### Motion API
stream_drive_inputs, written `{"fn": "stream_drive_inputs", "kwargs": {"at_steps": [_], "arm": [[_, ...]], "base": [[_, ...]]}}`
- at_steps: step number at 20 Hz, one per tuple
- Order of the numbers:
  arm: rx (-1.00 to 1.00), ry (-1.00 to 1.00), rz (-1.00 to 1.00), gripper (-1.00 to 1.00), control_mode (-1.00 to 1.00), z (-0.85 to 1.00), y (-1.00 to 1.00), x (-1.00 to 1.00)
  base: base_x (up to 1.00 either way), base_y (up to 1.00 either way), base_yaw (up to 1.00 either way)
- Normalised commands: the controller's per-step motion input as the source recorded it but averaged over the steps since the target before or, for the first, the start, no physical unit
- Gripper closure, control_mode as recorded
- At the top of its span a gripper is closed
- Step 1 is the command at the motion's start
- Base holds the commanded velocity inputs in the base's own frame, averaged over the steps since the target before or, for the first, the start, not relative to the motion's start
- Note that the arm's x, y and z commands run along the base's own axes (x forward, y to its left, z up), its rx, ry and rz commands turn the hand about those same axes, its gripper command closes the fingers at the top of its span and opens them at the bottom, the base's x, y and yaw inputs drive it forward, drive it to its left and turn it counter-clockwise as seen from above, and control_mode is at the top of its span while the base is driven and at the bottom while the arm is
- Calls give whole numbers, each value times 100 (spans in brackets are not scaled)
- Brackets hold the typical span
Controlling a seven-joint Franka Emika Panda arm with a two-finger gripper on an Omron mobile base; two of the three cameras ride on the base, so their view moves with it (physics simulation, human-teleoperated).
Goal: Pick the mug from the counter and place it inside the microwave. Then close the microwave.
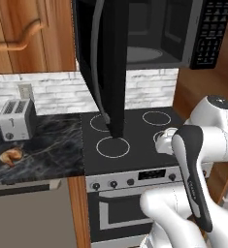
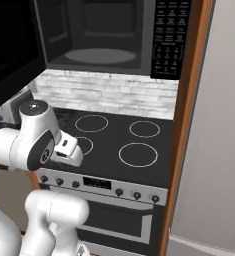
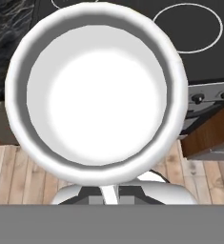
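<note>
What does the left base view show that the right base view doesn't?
Left base: the pastry on the counter, and the wooden cabinet with its curved handle. Right base: a pale panel beyond the wooden upright. Both: the open microwave with its keypad, the stovetop, and the arm.

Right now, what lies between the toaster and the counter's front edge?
A brown pastry, on the counter before the toaster; the left base view shows it.

White mug, black veined counter, seemingly brown pastry.
</note>
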Motion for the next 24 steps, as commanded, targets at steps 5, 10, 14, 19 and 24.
{"fn": "stream_drive_inputs", "kwargs": {"at_steps": [5, 10, 14, 19, 24], "arm": [[0, 0, 0, 100, 100, 0, 0, 0], [0, 0, 0, 100, 100, 0, 0, 0], [0, 0, 0, 100, 100, 0, 0, 0], [0, 0, 0, 100, 100, 0, 0, 0], [0, 0, 0, 100, 100, 0, 0, 0]], "base": [[47, -5, -21], [49, -1, -12], [55, 0, 0], [6, 1, 0], [-25, 6, 0]]}}
